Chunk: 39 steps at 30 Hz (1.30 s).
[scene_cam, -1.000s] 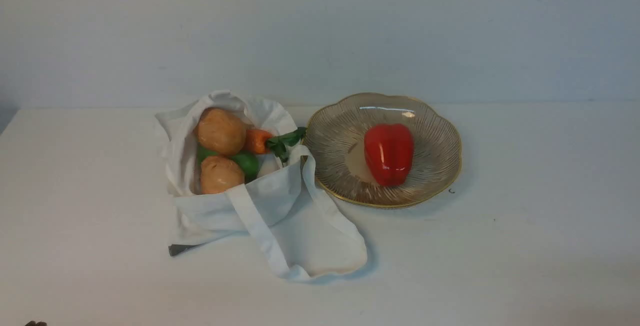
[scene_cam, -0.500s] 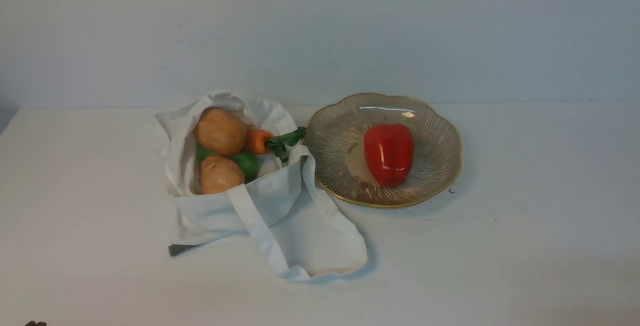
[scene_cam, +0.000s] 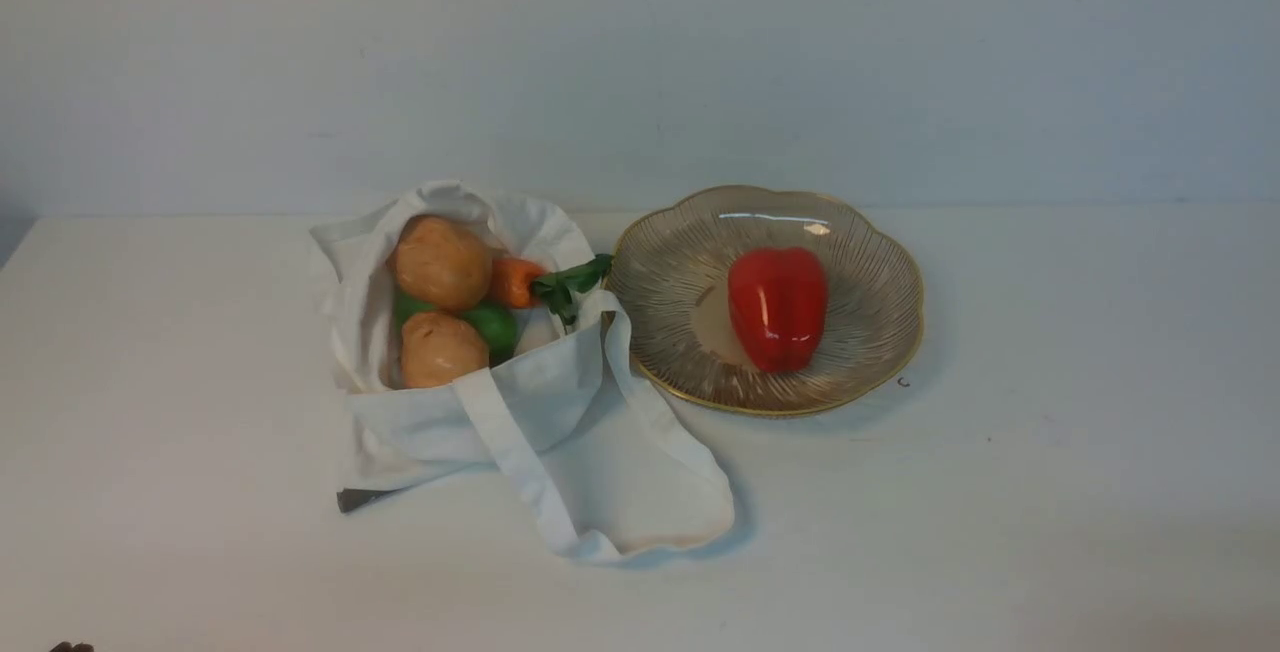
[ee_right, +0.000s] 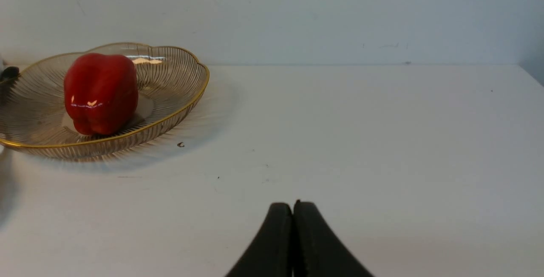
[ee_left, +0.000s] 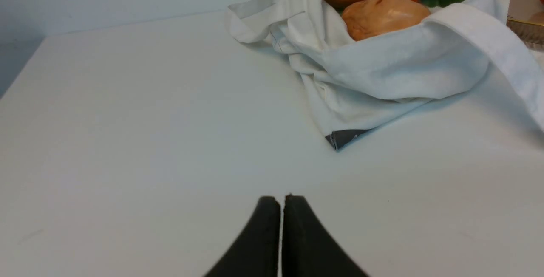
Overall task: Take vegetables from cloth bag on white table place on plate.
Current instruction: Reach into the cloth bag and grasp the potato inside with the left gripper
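The off-white cloth bag (scene_cam: 500, 402) lies open on the white table (scene_cam: 1050, 492), left of centre. In it are two tan potatoes (scene_cam: 441, 261) (scene_cam: 441, 348), an orange carrot (scene_cam: 515, 281) with green leaves, and a green pepper (scene_cam: 493, 325) partly hidden under the potatoes. The gold-rimmed glass plate (scene_cam: 860, 352) stands right of the bag and holds a red pepper (scene_cam: 778, 306). My left gripper (ee_left: 282, 200) is shut and empty, low over the table, short of the bag (ee_left: 391, 69). My right gripper (ee_right: 293, 207) is shut and empty, to the right of the plate (ee_right: 187, 98).
A grey label (scene_cam: 352, 500) sticks out at the bag's near left corner. One strap handle (scene_cam: 640, 492) loops toward me on the table. A pale wall (scene_cam: 640, 62) rises behind the table's far edge.
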Each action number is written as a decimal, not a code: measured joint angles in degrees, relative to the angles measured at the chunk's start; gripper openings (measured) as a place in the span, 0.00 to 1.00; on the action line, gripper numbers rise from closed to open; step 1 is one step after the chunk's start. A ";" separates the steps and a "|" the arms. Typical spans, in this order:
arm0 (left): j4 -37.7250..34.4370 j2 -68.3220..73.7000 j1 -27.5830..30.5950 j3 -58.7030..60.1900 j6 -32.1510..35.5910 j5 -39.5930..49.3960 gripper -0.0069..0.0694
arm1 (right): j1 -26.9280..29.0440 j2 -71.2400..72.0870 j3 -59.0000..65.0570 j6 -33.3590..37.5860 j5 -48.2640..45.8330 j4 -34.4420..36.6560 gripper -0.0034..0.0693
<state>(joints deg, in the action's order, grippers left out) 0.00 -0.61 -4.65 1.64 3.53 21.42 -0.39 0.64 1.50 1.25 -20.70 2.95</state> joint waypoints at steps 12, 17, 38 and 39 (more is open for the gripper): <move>0.51 0.00 0.00 0.00 0.06 0.00 0.09 | 0.00 0.00 0.00 0.00 0.00 0.00 0.03; -1.23 0.00 0.00 0.00 -0.99 0.00 0.09 | 0.00 0.00 0.00 0.00 0.00 0.00 0.03; -43.24 0.00 0.00 0.00 -16.01 -11.64 0.09 | 0.00 0.00 0.00 0.11 0.00 0.00 0.03; -44.29 0.00 0.00 -0.30 -15.71 -11.71 0.09 | 0.00 0.00 0.00 0.11 0.00 0.00 0.03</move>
<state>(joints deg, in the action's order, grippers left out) -44.29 -0.61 -4.65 1.34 -12.18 9.71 -0.39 0.64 1.50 1.36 -20.70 2.95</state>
